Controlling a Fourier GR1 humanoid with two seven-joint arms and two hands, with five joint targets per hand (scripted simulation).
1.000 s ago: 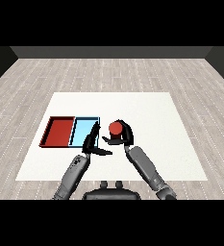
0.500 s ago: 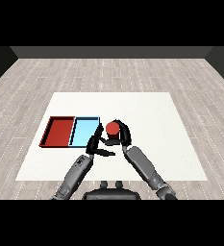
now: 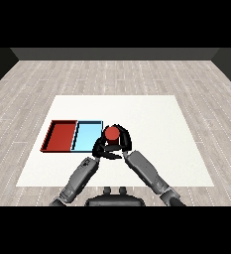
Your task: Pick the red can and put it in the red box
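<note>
We find two trays side by side on the table (image 3: 151,124), left of its middle and toward the near edge. The left tray (image 3: 61,136) touches the right tray (image 3: 87,135) along one shared wall. Just right of the right tray's near right corner we note the can (image 3: 111,133), held above the table surface. The right hand (image 3: 123,144) sits around the can from the right and near side. The left hand (image 3: 101,149) lies directly left of and below the can, at the right tray's near right corner. Both forearms run back toward the table's near edge.
</note>
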